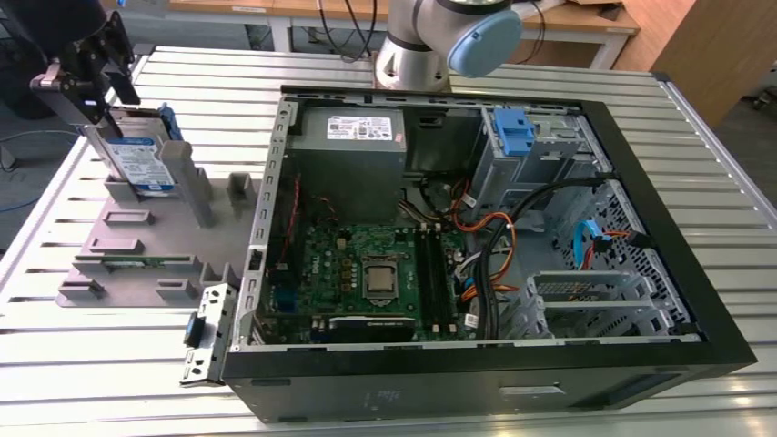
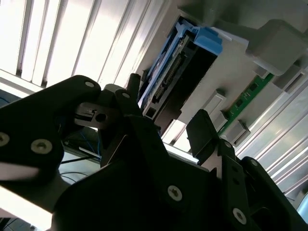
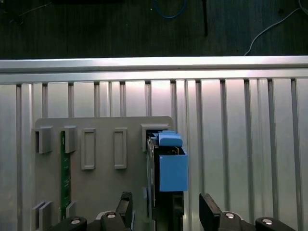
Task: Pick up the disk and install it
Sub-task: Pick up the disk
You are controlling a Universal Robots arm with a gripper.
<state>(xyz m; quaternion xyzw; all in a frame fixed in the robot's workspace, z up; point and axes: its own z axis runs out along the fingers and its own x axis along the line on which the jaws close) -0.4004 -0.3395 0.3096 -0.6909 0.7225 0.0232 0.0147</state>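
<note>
Disk [image 1: 140, 159] upright in stand [image 1: 158, 238] slot; hand [image 3: 166, 201] spread over it.

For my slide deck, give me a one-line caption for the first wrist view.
Open gripper lined up on the disk, which stands on edge in the grey stand.

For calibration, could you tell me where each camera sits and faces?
Exterior view: high off the arm, looking down on case, stand and disk; arm and gripper show.
First wrist view: on the wrist, facing straight down at the disk; open fingers show.
Second wrist view: on the wrist, facing slantwise at the disk; fingers show.
All share the disk in its stand.
</note>
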